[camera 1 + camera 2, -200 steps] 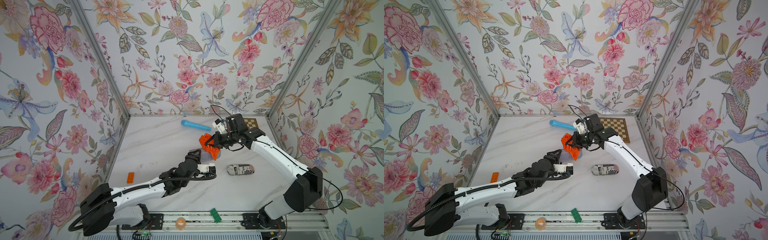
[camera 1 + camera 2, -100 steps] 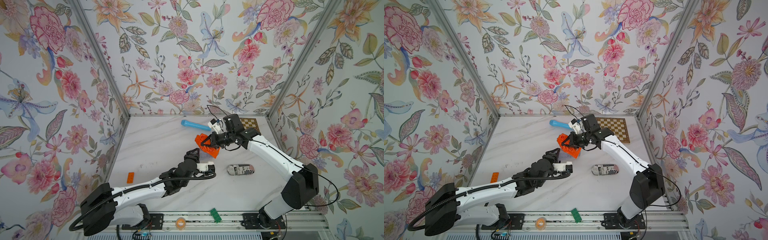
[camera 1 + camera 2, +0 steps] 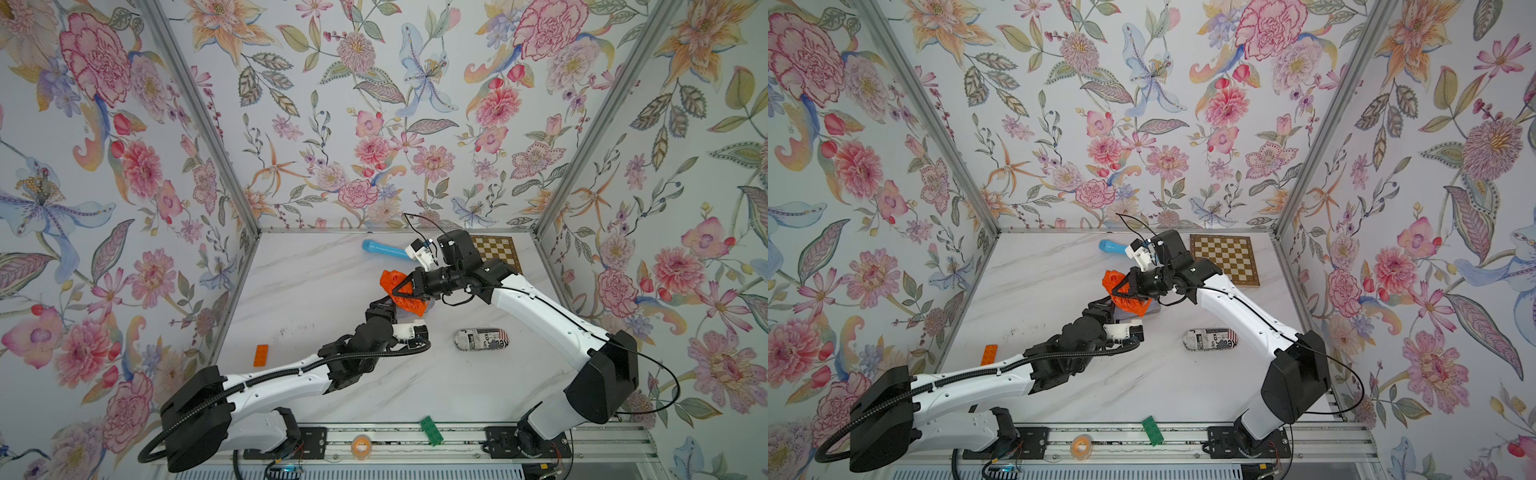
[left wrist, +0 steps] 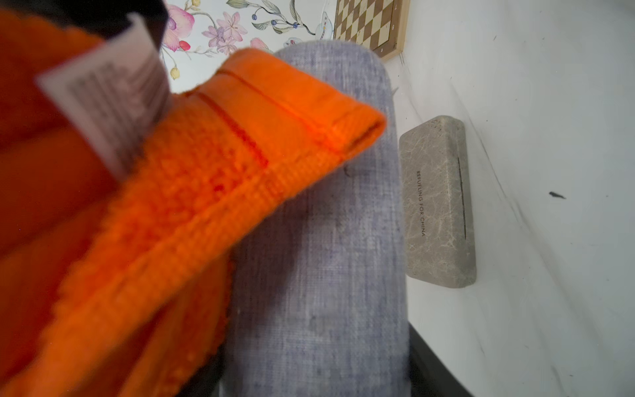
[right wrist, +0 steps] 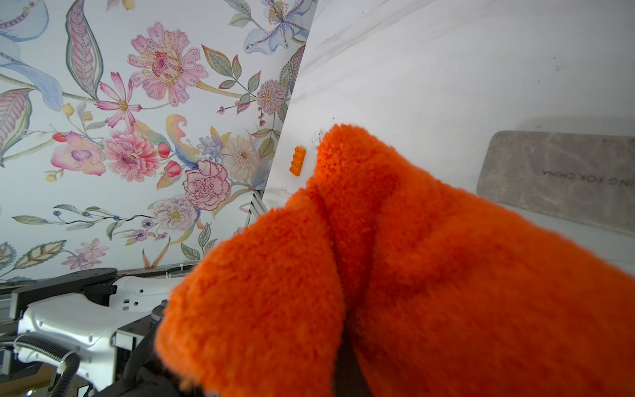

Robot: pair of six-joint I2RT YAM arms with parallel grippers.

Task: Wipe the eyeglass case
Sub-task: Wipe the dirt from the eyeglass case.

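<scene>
Over the last second, carries the cloth (image 3: 392, 277) a little toward the robot's left across the far end of the blue-grey case (image 4: 326, 257), swings the right wrist round to point more sideways, and keeps the left arm almost in place. Reads as a wiping stroke under way rather than a start or a finish; probably calls for more passes, with much of the case's length bare in the left wrist view. Pinches the cloth in the fully closed right gripper (image 3: 398, 291), with orange folds bunched ahead of the fingers in the right wrist view. Clamps the left gripper (image 3: 387, 309), well open, on the near end of the case, seemingly lifted clear of the table (image 3: 311, 291) near its middle, with the cloth draped over the top. As for containers: shows the held case closed, so no telling of glasses inside. Shows a grey case (image 4: 436, 202) with lettering, flat on the table just beside the held one, also closed, with only a dark slit along one edge and nothing visible within. Shows, in a top view, a printed case (image 3: 480, 339) on the table apart from both grippers; cannot match it for certain with the grey one, nor rule that out.
</scene>
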